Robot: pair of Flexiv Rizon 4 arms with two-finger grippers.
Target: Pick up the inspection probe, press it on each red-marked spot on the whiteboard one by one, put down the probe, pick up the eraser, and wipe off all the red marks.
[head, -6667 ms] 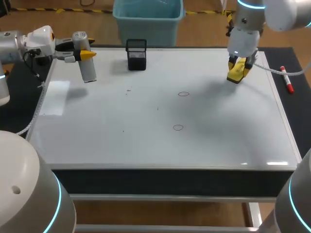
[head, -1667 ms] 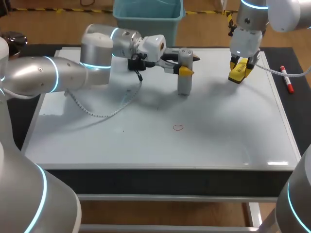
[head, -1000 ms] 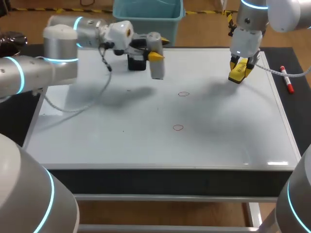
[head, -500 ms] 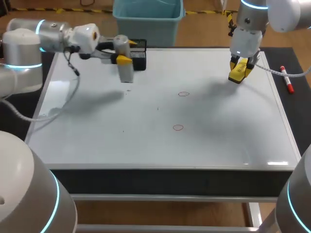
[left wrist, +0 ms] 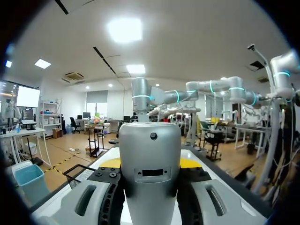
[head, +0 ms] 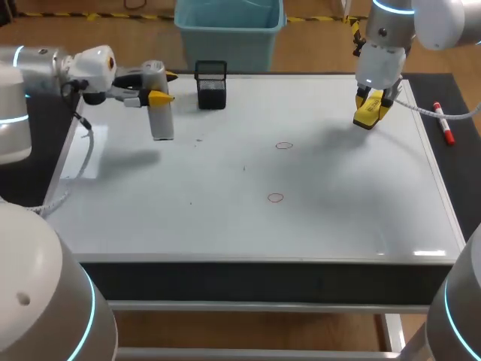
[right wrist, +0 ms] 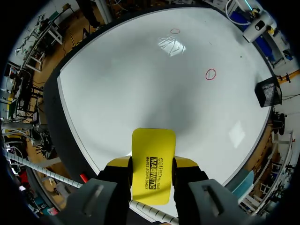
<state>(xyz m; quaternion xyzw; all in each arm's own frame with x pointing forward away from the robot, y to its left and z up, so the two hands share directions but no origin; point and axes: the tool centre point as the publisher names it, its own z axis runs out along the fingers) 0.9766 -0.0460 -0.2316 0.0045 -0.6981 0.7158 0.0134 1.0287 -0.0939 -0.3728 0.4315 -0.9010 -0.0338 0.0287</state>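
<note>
- Two red rings show on the whiteboard [head: 225,218]: the upper ring [head: 283,145] just right of the frame's centre and the lower ring [head: 275,198] below it. Neither is wiped.
- The left gripper [head: 161,87] sits at the upper left of the frame. Its yellow-tipped fingers pinch the grey inspection probe [head: 160,114] from two sides, and the probe hangs upright over the board's upper left corner, well apart from both rings.
- The right gripper [head: 370,105] hovers at the upper right, clamped on the yellow eraser [right wrist: 153,164].
- With the eraser already gripped and the probe far from the rings, the step in hand looks like moving the probe aside.
- When setting it down, lower the probe straight, keep it upright and let its base rest fully before the fingers part. A tilted release could tip it.
- Choose a spot clear of the black mesh holder [head: 211,84], which is just beside the probe toward the centre, and out of the eraser's sweep.
- Withdraw the left arm before wiping starts.
- A red marker [head: 445,128] lies off the board at the right edge.
</note>
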